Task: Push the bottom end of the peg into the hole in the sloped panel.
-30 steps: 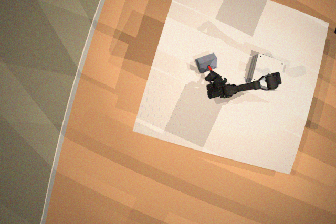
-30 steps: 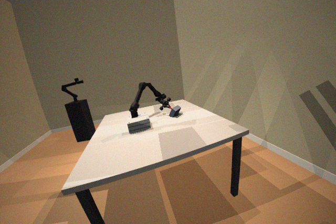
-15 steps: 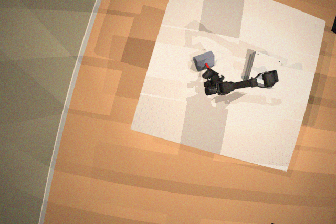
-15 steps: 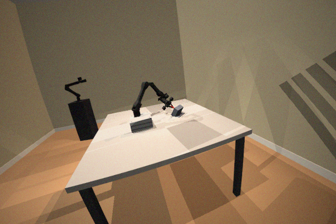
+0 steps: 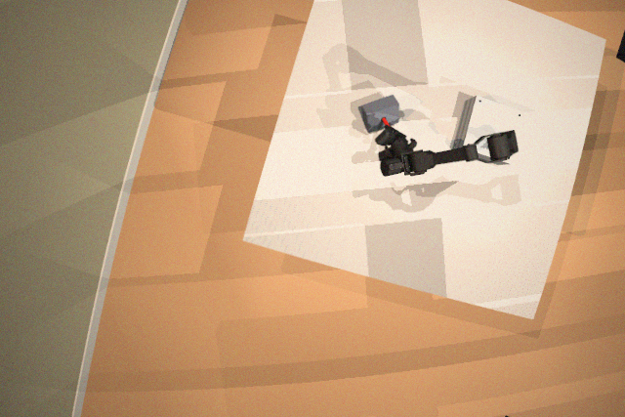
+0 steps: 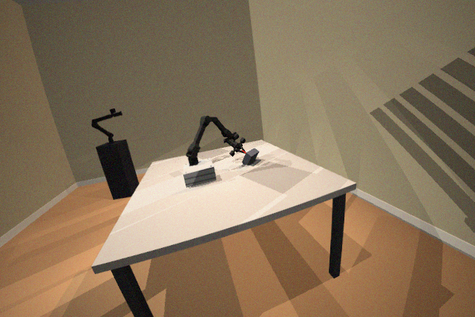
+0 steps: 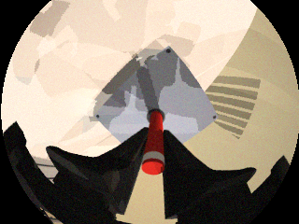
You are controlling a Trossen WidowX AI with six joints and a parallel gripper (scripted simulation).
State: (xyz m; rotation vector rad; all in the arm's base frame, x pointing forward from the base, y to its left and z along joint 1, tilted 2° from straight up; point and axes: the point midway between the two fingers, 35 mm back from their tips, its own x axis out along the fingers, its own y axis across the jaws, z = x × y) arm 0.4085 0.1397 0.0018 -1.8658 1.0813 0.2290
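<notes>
The red round peg has a grey band near its near end. My gripper is shut on the peg, with one dark finger on each side. The grey-blue sloped panel stands in front of the gripper. In the wrist view the peg's far end meets the dark-rimmed round hole, and the rim shows around the peg's sides and top. The peg looks roughly in line with the hole. How deep the tip sits, if it is inside, cannot be told.
The arm's base stands on a white-topped box with a ribbed grey side, on the pale table. A black pedestal with another dark arm stands beyond the table. Shadows cross the panel and table.
</notes>
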